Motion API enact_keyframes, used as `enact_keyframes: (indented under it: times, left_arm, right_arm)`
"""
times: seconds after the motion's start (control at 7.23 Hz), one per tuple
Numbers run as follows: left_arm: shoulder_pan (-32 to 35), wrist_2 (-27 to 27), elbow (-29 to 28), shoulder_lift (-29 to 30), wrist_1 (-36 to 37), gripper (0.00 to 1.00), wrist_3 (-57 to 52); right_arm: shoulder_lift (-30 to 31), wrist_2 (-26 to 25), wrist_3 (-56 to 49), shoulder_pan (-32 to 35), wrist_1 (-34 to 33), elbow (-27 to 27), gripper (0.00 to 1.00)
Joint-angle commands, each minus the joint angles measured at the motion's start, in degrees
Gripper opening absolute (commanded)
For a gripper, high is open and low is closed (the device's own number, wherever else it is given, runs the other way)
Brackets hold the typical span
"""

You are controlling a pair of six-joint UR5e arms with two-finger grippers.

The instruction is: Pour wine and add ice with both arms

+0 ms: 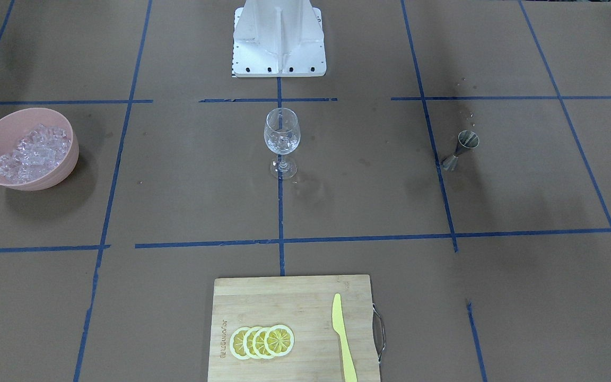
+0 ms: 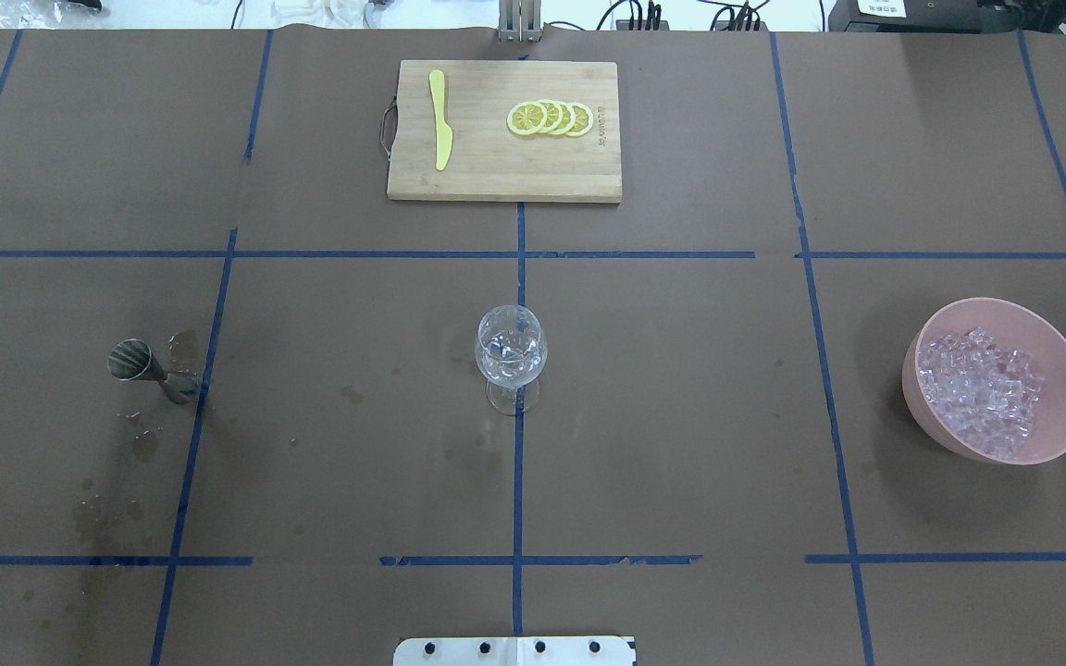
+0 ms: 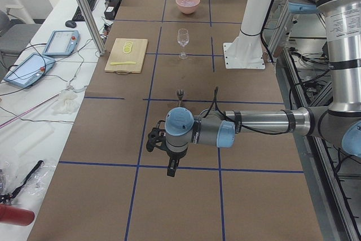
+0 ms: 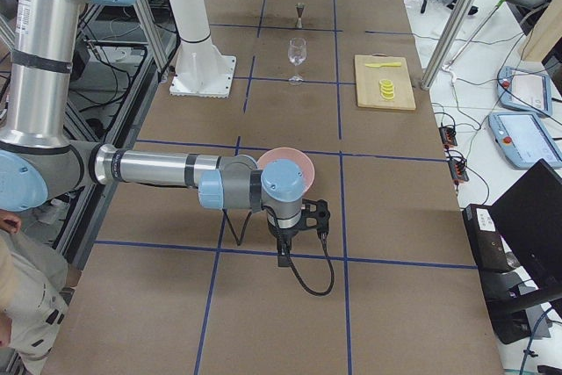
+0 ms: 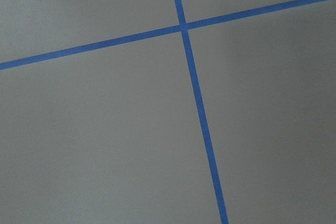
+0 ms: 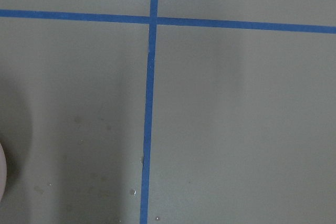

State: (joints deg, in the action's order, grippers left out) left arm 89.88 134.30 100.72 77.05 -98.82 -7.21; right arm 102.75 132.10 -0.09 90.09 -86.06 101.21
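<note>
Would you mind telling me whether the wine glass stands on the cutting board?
No, the wine glass stands on the brown table, apart from the cutting board.

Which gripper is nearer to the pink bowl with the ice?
The right. The right gripper hangs close beside the pink bowl, on its outer side; the left gripper hangs far off at the opposite end, beyond the jigger.
</note>
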Motion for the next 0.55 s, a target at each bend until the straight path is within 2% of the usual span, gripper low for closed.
enact_keyframes:
  times: [0.0, 0.42]
  left_arm:
    - [0.0, 0.0, 0.0, 0.1, 0.0, 1.0, 0.0]
    - [-0.1, 0.0, 0.0, 0.2, 0.0, 1.0, 0.0]
  right_arm:
    - [0.3, 0.0, -0.1, 0.0, -0.1, -0.1, 1.0]
    - [0.6, -0.1, -0.7, 0.0, -0.1, -0.5, 1.0]
